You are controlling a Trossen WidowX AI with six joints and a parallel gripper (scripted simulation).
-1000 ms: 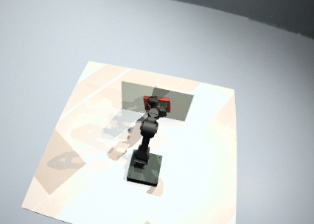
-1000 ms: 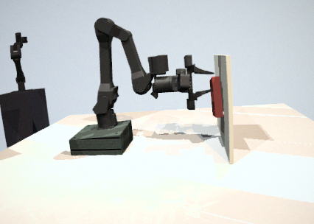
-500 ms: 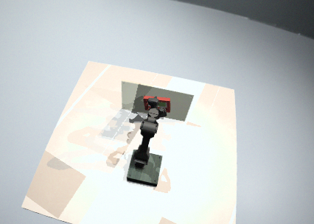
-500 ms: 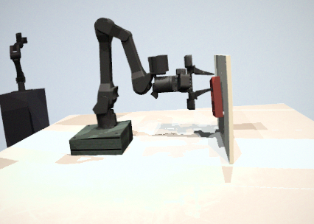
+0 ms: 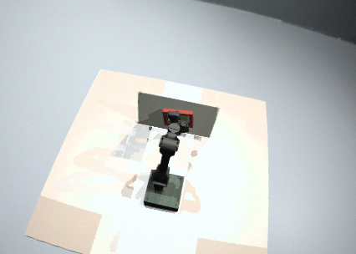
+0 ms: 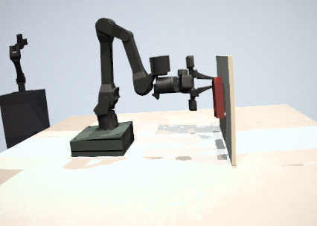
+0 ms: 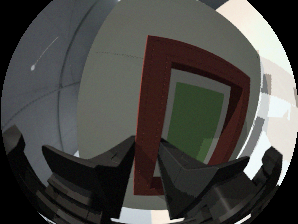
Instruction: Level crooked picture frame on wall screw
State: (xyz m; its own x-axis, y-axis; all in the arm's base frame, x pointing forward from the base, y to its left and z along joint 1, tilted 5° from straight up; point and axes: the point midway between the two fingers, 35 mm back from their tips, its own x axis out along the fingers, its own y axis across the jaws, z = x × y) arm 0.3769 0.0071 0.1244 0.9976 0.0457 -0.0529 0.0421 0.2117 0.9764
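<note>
The red picture frame (image 5: 191,121) (image 6: 219,101) (image 7: 150,90), with a green picture inside, is against the grey upright board (image 5: 150,111) (image 6: 225,71) (image 7: 110,100). In the top view its top edge is not parallel to the board's top edge; its right end looks higher. My gripper (image 6: 213,82) (image 7: 146,141) is shut on the frame's top bar, one finger above it and one below, in the frame's opening. The wrist view is turned on its side, so this bar shows there as the left one. The screw and the notched strip are hidden behind the frame.
The arm's dark green base (image 5: 164,197) (image 6: 102,144) stands on the pale table in front of the board. A second dark arm on a black stand (image 6: 26,116) shows at the far left in the exterior view. The board's side edges rise beyond both sides of the frame.
</note>
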